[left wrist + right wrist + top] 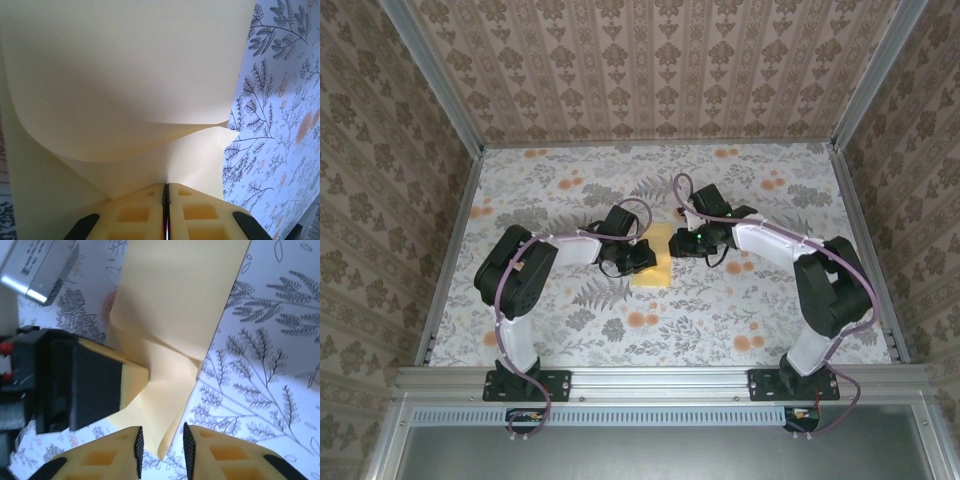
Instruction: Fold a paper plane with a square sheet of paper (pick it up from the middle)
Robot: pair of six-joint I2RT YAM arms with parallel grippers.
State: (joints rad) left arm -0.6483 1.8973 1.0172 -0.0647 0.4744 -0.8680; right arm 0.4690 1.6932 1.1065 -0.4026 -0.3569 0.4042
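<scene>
Your left hand (165,187) is clamped on the paper (653,268) in the middle of the worktop (750,305). Your right hand (160,435) stands slightly apart in the air, holding nothing. Pull sideways and the paper may tear or crease crooked.

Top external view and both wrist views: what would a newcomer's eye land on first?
The pale-yellow sheet of paper stands out at the middle of the floral table. The left tool is pinched shut on its curled, lifted edge, and the right tool stands slightly open above the table, holding nothing.
</scene>
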